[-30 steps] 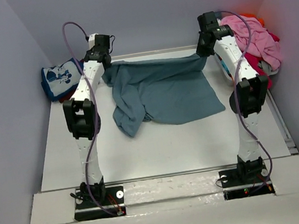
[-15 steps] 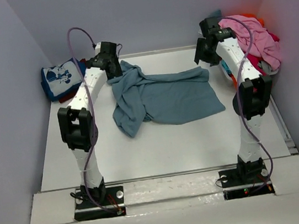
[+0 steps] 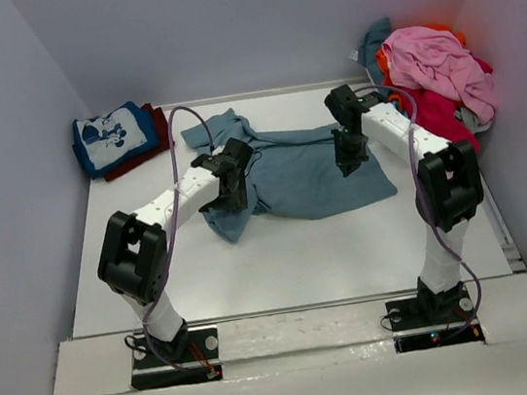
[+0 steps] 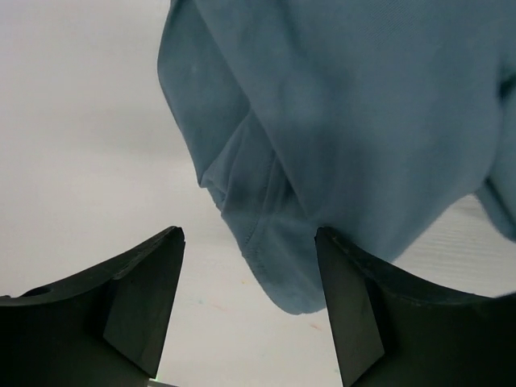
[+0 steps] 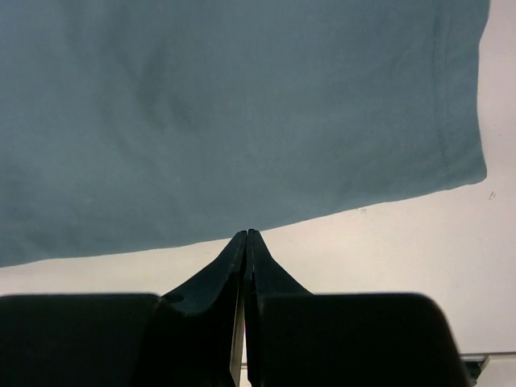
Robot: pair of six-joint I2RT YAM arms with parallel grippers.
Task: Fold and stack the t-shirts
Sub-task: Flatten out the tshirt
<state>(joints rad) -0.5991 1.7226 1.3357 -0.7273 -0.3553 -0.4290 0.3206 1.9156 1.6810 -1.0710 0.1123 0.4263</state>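
A plain slate-blue t-shirt (image 3: 303, 164) lies rumpled in the middle of the white table (image 3: 281, 254), its left side bunched. My left gripper (image 3: 230, 187) is open and empty over the shirt's bunched left sleeve (image 4: 266, 242). My right gripper (image 3: 348, 158) is shut and empty above the shirt's right part; its closed tips hover just inside the shirt's hem (image 5: 242, 145). A folded blue tee with white cartoon print (image 3: 113, 137) lies on a dark red one (image 3: 158, 132) at the far left. A heap of pink (image 3: 436, 65), red, orange and teal tees sits at the far right.
Grey walls close in the table on the left, back and right. The table's raised front lip (image 3: 291, 326) holds both arm bases.
Both grippers let go of the slate-blue shirt's far edge and swung toward the near side, down over the shirt. The stretched far edge dropped and the shirt's left side bunched up.
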